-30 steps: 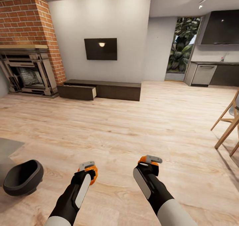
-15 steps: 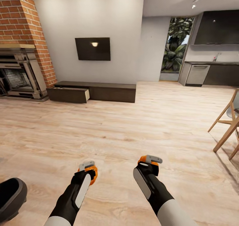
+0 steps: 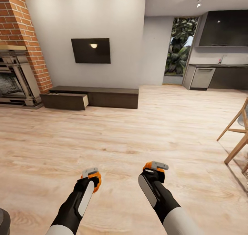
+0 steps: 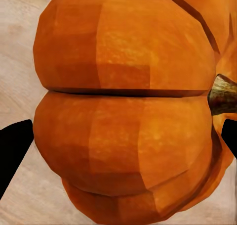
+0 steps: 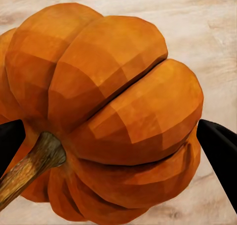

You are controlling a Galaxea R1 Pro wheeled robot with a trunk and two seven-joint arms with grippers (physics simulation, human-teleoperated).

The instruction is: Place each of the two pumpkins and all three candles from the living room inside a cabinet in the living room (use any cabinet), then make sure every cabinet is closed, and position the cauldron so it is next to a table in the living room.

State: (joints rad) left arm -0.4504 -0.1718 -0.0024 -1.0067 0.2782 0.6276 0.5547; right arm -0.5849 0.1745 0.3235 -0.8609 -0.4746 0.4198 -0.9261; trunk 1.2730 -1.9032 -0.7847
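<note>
My left gripper (image 3: 91,175) is clamped on one pumpkin (image 4: 128,106), whose orange ribs sit between the two dark fingers (image 4: 15,151) in the left wrist view, with the stem (image 4: 223,94) off to one side. My right gripper (image 3: 154,166) is clamped on a second pumpkin (image 5: 106,118); the right wrist view shows its brown stem (image 5: 29,165) and the fingers (image 5: 219,146) pressing on both flanks. Both arms are held low in front of me over the pale wood floor (image 3: 137,135). Across the room, the long dark cabinet (image 3: 103,97) stands against the white wall below the television (image 3: 91,50), with its drawer (image 3: 65,100) nearest the brick fireplace (image 3: 17,55) pulled out. What the drawer contains cannot be determined at this range. A dark rounded edge (image 3: 4,222) at the lower corner on my left is probably the cauldron. A wooden chair (image 3: 237,135) stands on my right.
</note>
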